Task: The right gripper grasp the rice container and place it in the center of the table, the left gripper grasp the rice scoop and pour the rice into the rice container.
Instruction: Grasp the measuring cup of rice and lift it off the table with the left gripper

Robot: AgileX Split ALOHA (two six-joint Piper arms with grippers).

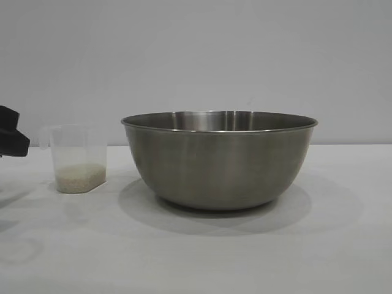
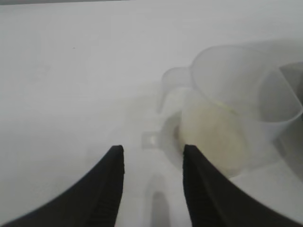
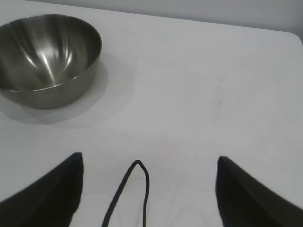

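Steel rice container (image 1: 219,159) sits mid-worktop (image 1: 343,245), empty. Rice scoop (image 1: 76,158) stands just left, rice (image 1: 78,177) low inside. Left tool (image 2: 152,161), fingers apart, noses up beside the scoop's handle. Right tool (image 3: 149,163) gapes wide, well clear.

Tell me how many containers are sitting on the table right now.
2: the steel mixing bowl at the table's middle, and the small plastic measuring cup with rice, to its left in the exterior view. None looks hidden.

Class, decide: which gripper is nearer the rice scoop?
Left. The left gripper is open just short of the rice scoop; the right gripper sits far back, beyond the bowl.
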